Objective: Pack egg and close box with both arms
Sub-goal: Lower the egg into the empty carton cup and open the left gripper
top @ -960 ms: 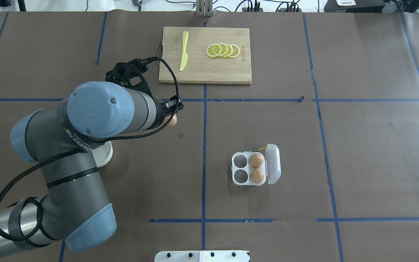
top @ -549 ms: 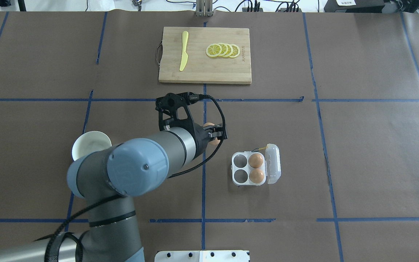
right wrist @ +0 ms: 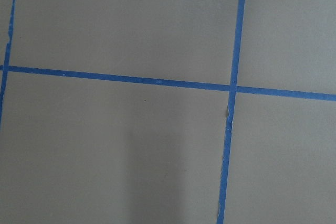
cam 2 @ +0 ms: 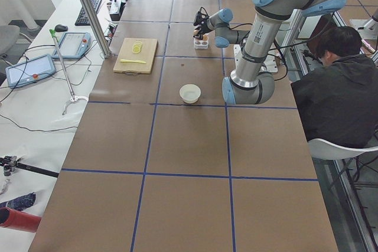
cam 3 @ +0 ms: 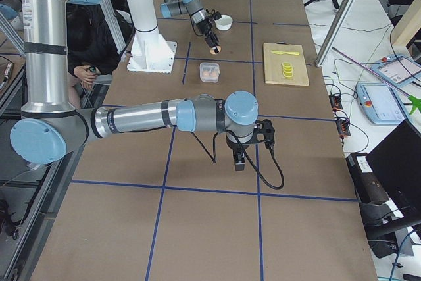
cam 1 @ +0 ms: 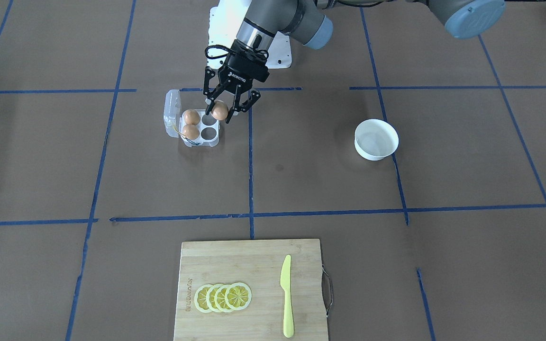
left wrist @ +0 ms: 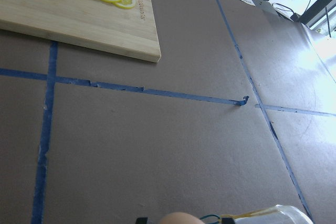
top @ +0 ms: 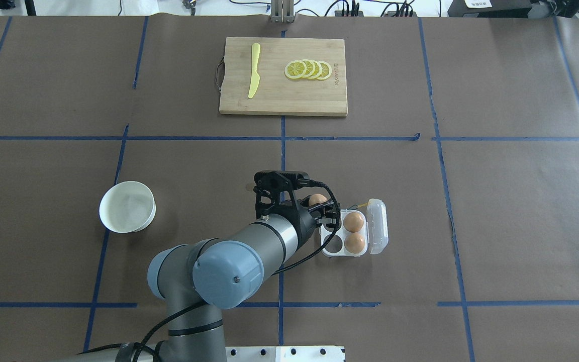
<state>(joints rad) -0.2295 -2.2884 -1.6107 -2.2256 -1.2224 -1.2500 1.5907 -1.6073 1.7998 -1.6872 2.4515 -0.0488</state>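
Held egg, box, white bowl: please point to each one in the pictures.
held egg [cam 1: 219,111], front-facing view, middle of its visible shell.
box [top: 377,226], overhead view, on its open clear lid.
white bowl [cam 1: 375,154], front-facing view, on its near outer wall.

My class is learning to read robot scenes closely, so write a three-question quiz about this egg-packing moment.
1. Multiple choice: the left gripper holds A) a knife, B) an egg, C) a lemon slice.
2. True or false: the box is shut.
3. How many packed eggs sit in its cups?
Key: 1 B; 2 false, it is open; 3 two.
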